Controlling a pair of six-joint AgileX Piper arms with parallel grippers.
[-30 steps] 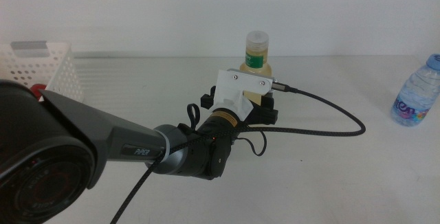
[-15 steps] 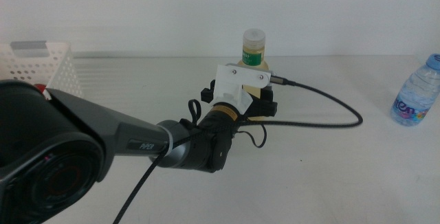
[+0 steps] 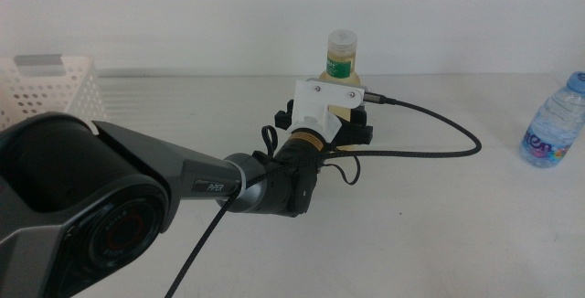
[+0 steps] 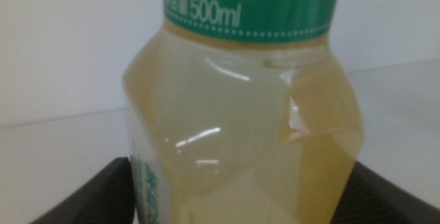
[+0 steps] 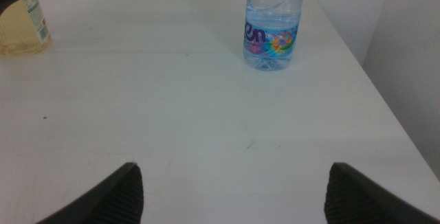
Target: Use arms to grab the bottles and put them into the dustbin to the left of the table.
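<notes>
Broadly: white matte tabletop (image 3: 439,234), flat, plain, filling most of middle view. Left arm (image 3: 137,197) next in size, dark glossy housing entering from picture's left, tapering to grey wrist with white plastic camera mount and black cable looping off toward far right. White perforated dustbin (image 3: 50,92) at left edge, round holes in walls, grey strip on rim; seen only in middle view.

Yellow-liquid bottle (image 3: 342,74) upright at tabletop centre-rear, long axis vertical, pale cap up, green label under neck. Lower body hidden behind wrist mount in middle view. Left wrist view alone gives close detail: clear faceted plastic, pale yellow liquid, green band printed "500ml" (image 4: 247,4). Left hand (image 4: 234,196) open about as wide as bottle's base, one dark jaw on each side of it; contact with plastic not resolvable. Right wrist view catches only an edge of same bottle (image 5: 24,28), partly behind a dark shape.

Water bottle (image 3: 552,124) upright near right edge of tabletop, well apart from yellow one, blue cap, clear ribbed body, coloured label. Right wrist view shows its lower half (image 5: 273,28) standing near tabletop's corner. Right hand (image 5: 234,193) spread wide over bare tabletop, holding nothing, well short of water bottle; not visible in middle view.
</notes>
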